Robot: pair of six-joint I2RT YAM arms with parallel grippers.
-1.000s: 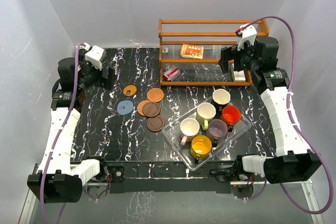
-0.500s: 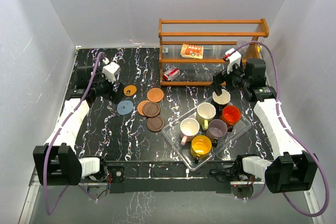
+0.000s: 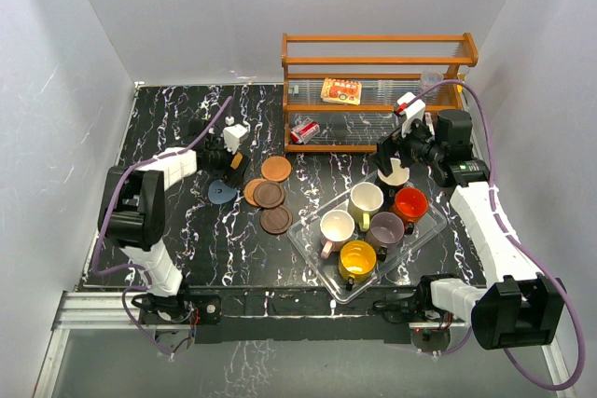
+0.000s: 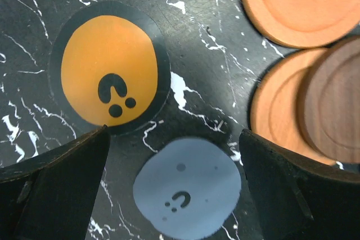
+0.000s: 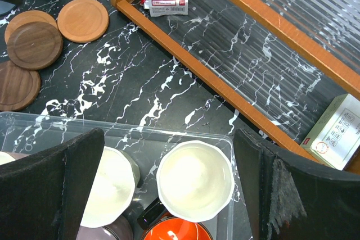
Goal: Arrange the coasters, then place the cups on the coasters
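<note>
Nearest, on the base side of the right claw (image 3: pixel 396 151), the clear tray (image 3: pixel 308 241) holds the yellow cup (image 3: pixel 357 258), then the pale pink cup (image 3: pixel 337 227) and the mauve cup (image 3: pixel 385 228), then the olive-cream cup (image 3: pixel 366 199) and the orange-red cup (image 3: pixel 409 203). The black cup (image 5: pixel 195 181) with its white inside sits right under that claw, whose fingers stand wide apart, gripping nothing. The left claw (image 4: pixel 174 133), also spread wide and empty, hangs above the blue-grey coaster (image 4: pixel 187 194) on its near side and the orange black-rimmed coaster (image 4: pixel 107 74) just beyond. To its right lie a dark brown coaster (image 3: pixel 276 220), another dark brown one (image 4: pixel 337 105) overlapping an orange-brown coaster (image 4: pixel 278 111), and a further orange-brown coaster (image 4: pixel 298 4). Beyond the right claw stands the wooden rack (image 3: pixel 373 39).
</note>
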